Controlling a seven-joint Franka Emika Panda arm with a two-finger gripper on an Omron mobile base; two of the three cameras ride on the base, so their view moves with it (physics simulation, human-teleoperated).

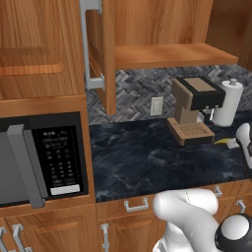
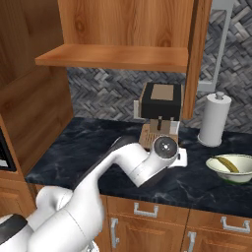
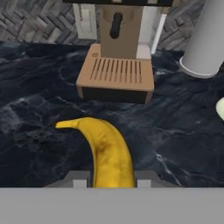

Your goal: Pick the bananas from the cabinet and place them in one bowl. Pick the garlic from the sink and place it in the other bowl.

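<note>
On the worktop (image 2: 98,147) the coffee machine (image 2: 160,110) stands at the back, the paper roll (image 2: 215,119) at its 3 o'clock. A bowl (image 2: 231,170) sits before the roll, one banana (image 2: 227,164) in it. The cabinet (image 2: 123,29) shelf (image 2: 113,56) hangs above. The microwave (image 1: 42,160) stands at 9 o'clock.

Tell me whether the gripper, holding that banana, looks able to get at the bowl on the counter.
Probably yes. The gripper is shut on a banana above the counter, and the bowl, already holding a banana, sits just beyond the arm with bare counter between them.
</note>
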